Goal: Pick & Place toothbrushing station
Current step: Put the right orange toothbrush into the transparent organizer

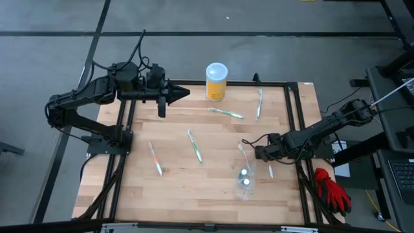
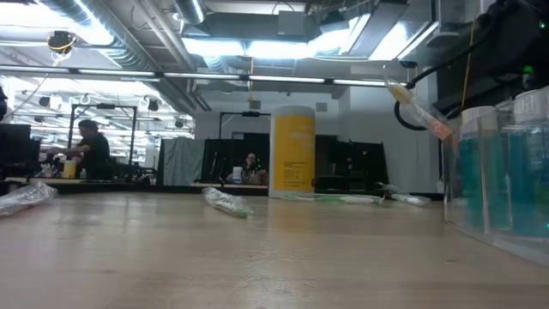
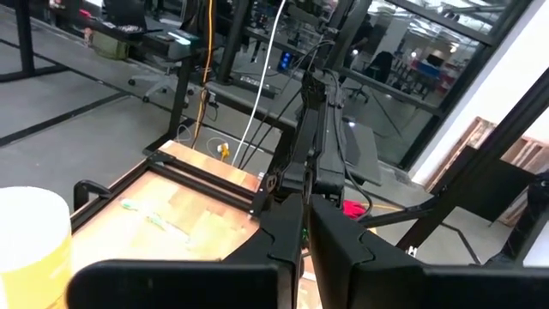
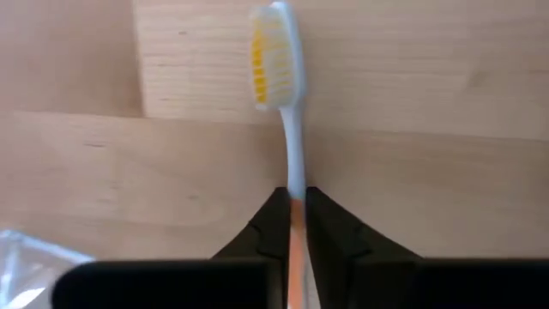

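The right gripper (image 4: 296, 215) was clamped on a toothbrush (image 4: 287, 112), head jutting ahead of its fingertips, the cup (image 1: 244, 182) just beside it. The thin handle could pivot in that narrow pinch. The left gripper (image 1: 183, 92) hung shut, well apart.

The yellow jar (image 3: 30, 249) is cropped at the left wrist view's edge; the toothbrush (image 4: 292, 154) handle vanishes between the right tool's (image 4: 294, 215) fingers; background people blur.

Bright even overhead light, glaring ceiling strips (image 2: 214, 45), soft shadows, blurred foreground
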Robot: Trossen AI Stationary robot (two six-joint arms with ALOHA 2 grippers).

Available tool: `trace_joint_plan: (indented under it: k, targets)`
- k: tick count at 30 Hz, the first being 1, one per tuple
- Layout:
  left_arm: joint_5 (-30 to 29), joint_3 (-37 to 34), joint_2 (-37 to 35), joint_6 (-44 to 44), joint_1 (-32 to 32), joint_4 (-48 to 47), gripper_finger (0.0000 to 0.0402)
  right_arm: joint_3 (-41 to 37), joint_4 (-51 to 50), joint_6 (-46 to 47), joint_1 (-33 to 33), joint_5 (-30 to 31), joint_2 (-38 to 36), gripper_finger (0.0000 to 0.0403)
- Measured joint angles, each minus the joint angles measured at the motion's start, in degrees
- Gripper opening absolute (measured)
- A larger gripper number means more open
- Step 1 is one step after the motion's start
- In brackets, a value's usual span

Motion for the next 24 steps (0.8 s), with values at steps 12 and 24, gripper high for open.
trace_joint_plan:
  k: [12, 24]
  targets:
    - [-0.07, 0.00, -0.22, 0.02, 0.02, -0.11, 0.0017, 0.25, 3.42, 1.36, 0.02, 3.40, -0.05, 0.0001]
    - [-0.07, 0.00, -0.22, 0.02, 0.02, -0.11, 0.0015, 2.29, 0.88, 1.90, 0.00, 7.38, 0.06, 0.0000]
